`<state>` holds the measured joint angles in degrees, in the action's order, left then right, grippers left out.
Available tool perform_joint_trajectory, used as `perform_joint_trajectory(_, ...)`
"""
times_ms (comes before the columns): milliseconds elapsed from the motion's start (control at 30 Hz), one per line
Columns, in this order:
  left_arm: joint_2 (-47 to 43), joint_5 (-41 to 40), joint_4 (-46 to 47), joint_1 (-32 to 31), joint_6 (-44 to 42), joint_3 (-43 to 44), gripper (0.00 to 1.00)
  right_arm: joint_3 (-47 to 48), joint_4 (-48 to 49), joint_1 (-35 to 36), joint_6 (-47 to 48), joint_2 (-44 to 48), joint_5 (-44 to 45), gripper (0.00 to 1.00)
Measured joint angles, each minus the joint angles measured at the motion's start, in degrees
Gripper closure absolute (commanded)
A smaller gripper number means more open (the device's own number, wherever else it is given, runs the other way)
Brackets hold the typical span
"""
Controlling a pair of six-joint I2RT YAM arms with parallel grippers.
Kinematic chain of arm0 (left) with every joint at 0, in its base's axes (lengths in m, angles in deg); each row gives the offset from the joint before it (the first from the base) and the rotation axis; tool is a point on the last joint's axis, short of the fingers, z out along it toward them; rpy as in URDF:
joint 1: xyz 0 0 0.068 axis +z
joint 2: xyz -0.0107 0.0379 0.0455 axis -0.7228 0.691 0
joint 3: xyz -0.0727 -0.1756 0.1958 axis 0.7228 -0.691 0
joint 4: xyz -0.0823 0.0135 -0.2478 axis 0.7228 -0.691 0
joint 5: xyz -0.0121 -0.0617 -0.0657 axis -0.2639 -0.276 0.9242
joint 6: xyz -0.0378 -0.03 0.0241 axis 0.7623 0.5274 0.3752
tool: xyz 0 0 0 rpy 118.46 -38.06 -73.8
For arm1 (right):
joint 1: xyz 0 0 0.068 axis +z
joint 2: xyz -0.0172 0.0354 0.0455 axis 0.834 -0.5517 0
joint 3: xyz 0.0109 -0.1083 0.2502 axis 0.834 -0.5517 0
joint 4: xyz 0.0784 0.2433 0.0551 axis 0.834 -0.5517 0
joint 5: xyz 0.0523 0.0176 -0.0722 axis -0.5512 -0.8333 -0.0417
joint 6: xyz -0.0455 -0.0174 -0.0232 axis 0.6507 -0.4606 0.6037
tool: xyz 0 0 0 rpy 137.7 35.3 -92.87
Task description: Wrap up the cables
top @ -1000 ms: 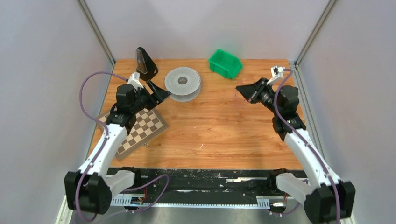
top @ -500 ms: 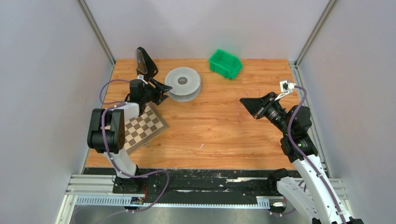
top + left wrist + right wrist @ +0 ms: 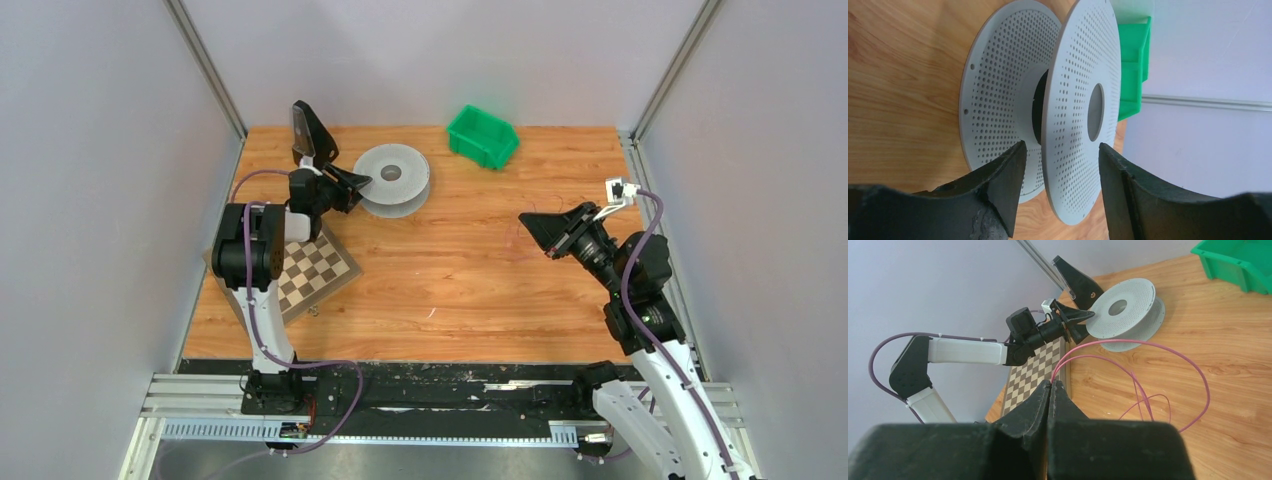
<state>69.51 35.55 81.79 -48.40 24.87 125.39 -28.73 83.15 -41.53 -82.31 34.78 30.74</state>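
Note:
The grey perforated reel point(image 3: 392, 178) lies flat at the back left of the table; it also shows in the left wrist view point(image 3: 1078, 75) and the right wrist view point(image 3: 1123, 307). My left gripper point(image 3: 350, 185) is open, its jaws point(image 3: 1062, 146) on either side of the upper disc's near edge, not touching it. The cable point(image 3: 1128, 340) is a thin pink strand hanging in loose loops in the air. My right gripper point(image 3: 527, 220) is shut on one end of it point(image 3: 1053, 384), held above the table's right half. I see no strand on the reel's hub.
A green bin point(image 3: 482, 135) stands at the back, right of the reel. A chessboard point(image 3: 310, 275) lies under the left arm at the left edge. A black angled stand point(image 3: 312, 135) is behind the left gripper. Grey walls close in both sides.
The left arm has folded up with its elbow drawn back, its gripper staying at the reel's edge. The right gripper has drawn back toward the near right, still pinching the strand.

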Motion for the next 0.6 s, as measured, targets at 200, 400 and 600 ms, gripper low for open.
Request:
perform_joint_trajectory(200,0.2,0.5,2.2,0.0,0.3,0.1,0.54,-0.4,-0.9,0.0,0.0,0.2,0.6,1.00)
perform_joint_trajectory(400,0.2,1.8,2.8,0.0,0.1,0.3,0.85,-1.6,-1.9,0.0,0.0,2.6,1.2,1.00)
perform_joint_trajectory(600,-1.2,3.7,6.6,0.0,3.0,-0.5,1.00,-3.5,-3.6,0.0,0.2,5.4,2.3,1.00)
